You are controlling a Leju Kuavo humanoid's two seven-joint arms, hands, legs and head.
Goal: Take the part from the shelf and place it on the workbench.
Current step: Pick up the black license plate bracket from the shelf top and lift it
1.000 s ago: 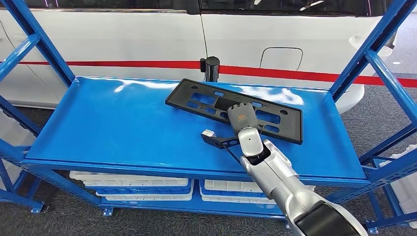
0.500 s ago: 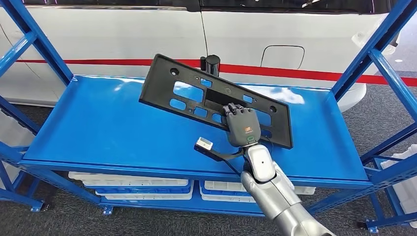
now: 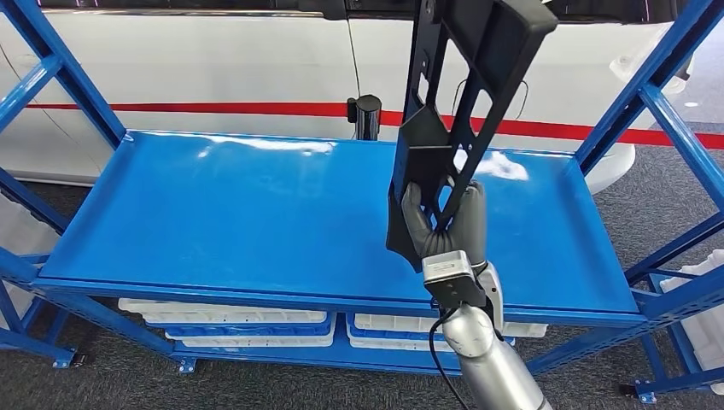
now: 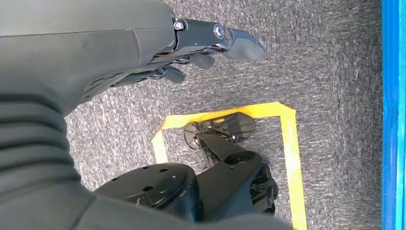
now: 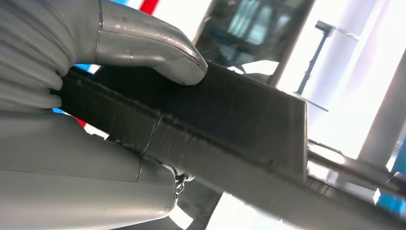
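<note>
Black part (image 3: 457,102), just one, gripped upright by right hand (image 3: 446,226) above blue shelf (image 3: 213,213)

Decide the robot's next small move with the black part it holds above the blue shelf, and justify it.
Probably draw the part back toward the body, clear of the shelf. The right hand grips its lower end, it stands nearly upright off the shelf surface, and blue uprights flank it.

Part's (image 3: 465,77) upper end beyond head-view frame
</note>
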